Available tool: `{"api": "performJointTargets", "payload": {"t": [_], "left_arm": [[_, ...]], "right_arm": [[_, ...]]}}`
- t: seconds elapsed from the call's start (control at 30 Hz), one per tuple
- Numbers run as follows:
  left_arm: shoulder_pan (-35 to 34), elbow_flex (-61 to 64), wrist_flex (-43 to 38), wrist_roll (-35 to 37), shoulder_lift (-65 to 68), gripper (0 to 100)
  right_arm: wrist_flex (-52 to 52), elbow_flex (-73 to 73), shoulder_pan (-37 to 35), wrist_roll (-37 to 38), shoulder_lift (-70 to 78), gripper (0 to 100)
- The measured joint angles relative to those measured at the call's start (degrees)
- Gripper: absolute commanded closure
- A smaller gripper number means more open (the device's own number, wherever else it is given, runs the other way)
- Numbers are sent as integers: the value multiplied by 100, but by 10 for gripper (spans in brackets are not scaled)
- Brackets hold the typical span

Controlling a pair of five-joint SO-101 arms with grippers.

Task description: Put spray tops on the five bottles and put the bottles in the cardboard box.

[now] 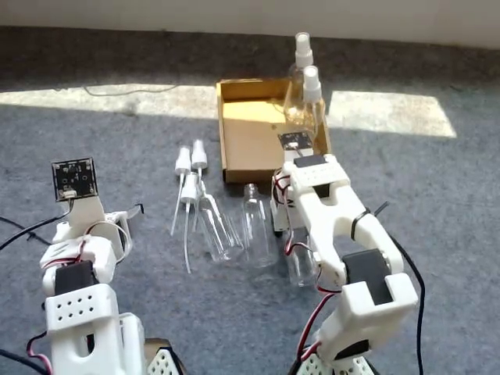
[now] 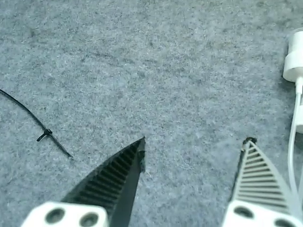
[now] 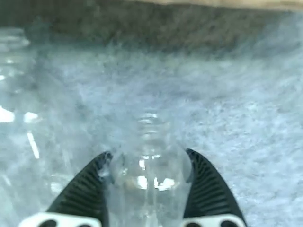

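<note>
Your right gripper (image 3: 147,155) has its fingers pressed against both sides of an uncapped clear bottle (image 3: 149,182), near the cardboard box (image 1: 234,133), where two topped bottles (image 1: 311,98) stand at the far side. Your left gripper (image 2: 195,140) hangs with its fingers spread wide over the carpet (image 2: 142,61), beside three loose spray tops (image 1: 190,176).

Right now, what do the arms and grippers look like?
The left arm and right arm are white plastic with black motors and red and black wires. The left gripper has pointed ribbed fingers, one black, one white; the right gripper has black ribbed fingers.
</note>
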Motion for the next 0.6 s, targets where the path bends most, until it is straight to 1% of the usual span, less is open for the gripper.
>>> {"api": "performJointTargets", "payload": {"t": [0.17, 0.23, 0.33, 0.5, 0.6], "left_arm": [[0, -246, -26, 0, 0, 705], [44, -422, 62, 0, 0, 705], [264, -791, 466, 0, 0, 706], [633, -1591, 1064, -264, 79, 706], [826, -2101, 1248, -413, 607, 706]], "right_arm": [[-26, 70, 281, 404, -264, 996], [-70, 158, 387, 457, -738, 996], [-53, 501, 492, 527, -1626, 996], [-404, 1591, 510, 1011, -3305, 996], [-818, 2532, 519, 1275, -4176, 996]]}}
